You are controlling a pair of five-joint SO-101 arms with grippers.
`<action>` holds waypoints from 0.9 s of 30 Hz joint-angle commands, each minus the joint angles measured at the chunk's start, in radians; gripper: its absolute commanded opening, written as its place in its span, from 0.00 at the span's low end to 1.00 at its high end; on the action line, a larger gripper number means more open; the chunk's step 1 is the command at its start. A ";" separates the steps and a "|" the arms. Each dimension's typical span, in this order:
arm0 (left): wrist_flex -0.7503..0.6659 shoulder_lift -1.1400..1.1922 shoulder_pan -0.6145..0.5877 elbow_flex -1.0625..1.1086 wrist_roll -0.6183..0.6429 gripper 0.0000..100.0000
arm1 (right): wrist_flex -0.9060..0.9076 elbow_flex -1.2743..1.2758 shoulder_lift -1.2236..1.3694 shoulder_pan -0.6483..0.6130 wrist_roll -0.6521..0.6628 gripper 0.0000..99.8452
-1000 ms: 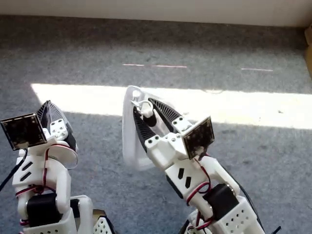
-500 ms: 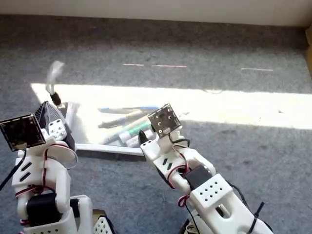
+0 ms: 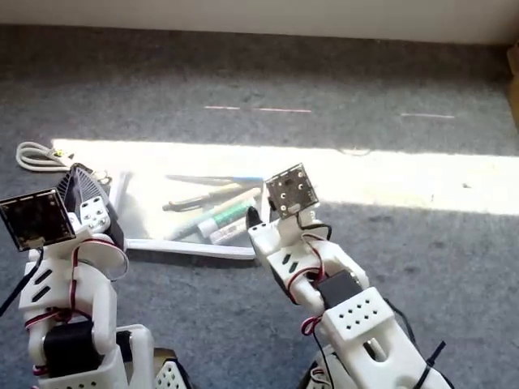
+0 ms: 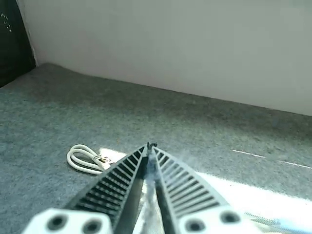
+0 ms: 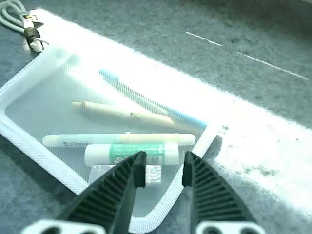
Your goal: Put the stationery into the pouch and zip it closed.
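Note:
A clear mesh pouch (image 3: 186, 247) lies flat on the grey carpet in a strip of sunlight. Inside it are a blue pen (image 5: 146, 102), a beige pen (image 5: 122, 113), a white marker (image 5: 117, 140) and a green-labelled glue stick (image 5: 131, 153). A white cord loop (image 3: 32, 154) trails from the pouch's left corner (image 5: 48, 53). My right gripper (image 5: 164, 163) hovers open over the pouch's right end (image 5: 146, 224), holding nothing. My left gripper (image 3: 75, 170) is shut, just left of the pouch and near the cord (image 4: 85, 158).
Grey carpet runs all around the pouch. A pale wall (image 4: 195, 48) borders the far side. Thin light lines (image 3: 259, 109) mark the carpet beyond the pouch, and an object's tan edge (image 3: 514, 81) shows at the far right.
The right gripper held the pouch upright a second ago. The pouch now lies flat, released. The cord swung up, then fell to the carpet. The right arm turned toward the pouch's right end. The left arm kept still.

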 commanded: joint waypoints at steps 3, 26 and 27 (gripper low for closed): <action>-0.023 -0.005 0.101 -0.012 0.005 0.01 | -0.021 -0.019 -0.005 0.038 -0.006 0.12; 0.115 -0.232 0.205 0.160 -0.066 0.01 | 0.311 0.154 -0.653 0.147 -0.002 0.01; 0.118 -0.237 0.205 0.160 -0.066 0.01 | 0.311 0.182 -0.687 0.147 -0.002 0.01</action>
